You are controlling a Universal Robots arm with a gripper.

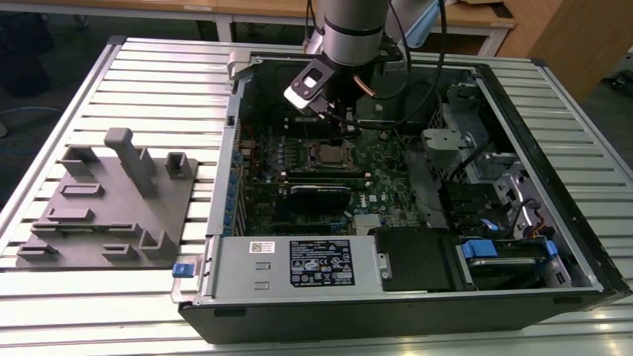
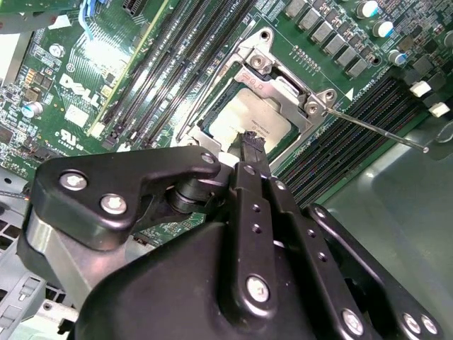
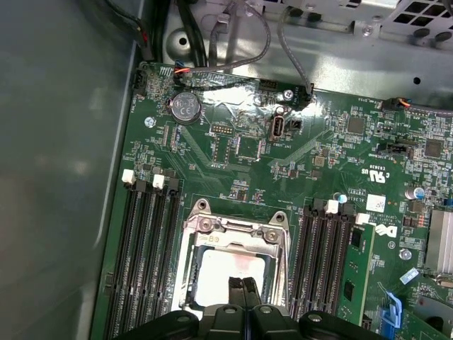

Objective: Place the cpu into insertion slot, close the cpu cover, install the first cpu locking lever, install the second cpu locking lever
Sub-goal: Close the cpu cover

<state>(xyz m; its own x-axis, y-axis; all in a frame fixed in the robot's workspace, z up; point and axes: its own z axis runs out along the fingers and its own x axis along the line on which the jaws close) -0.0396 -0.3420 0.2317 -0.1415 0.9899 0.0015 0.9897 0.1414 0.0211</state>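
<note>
— Surface, first entry?
— Slatted metal table [image 1: 148,81], one. Open case [image 1: 396,315] lying flat on it, green board [image 3: 233,152] facing up.

— Nearest the wrist?
— Gripper [image 3: 243,285], one. Its fingers are pressed together with nothing between them, and the tips hang right over the cpu [image 3: 216,276]. Whether they touch it, I cannot tell.

— Cpu, location?
— Seated in the slot [image 2: 204,127]. Its silver top shows through the window of the cover [image 3: 233,228], which lies down over it.

— Beyond that?
— Lever [image 2: 375,129], one thin rod. It stands out from the cover's corner and looks unlatched.

— Step in hand, by your reckoning?
— Cpu placed, cover down, so the work looks to be at the cover or the lever.
- Keep the closed tips off the chip's top.
- Bear only on the metal frame or the rod.
- Press straight and gently, so the cover sits flat all round.
- Keep clear of the small parts on the board beside the socket.

— Rest of the surface, near to far?
- Power supply [image 1: 296,263], one, at the case's near edge.
- Grey fixture block [image 1: 109,200], one, on the table at the exterior view's left, just beside the case.
- Arm [image 1: 351,30], one, rising over the board.
- Wooden desks [image 1: 475,18], behind the table.
</note>
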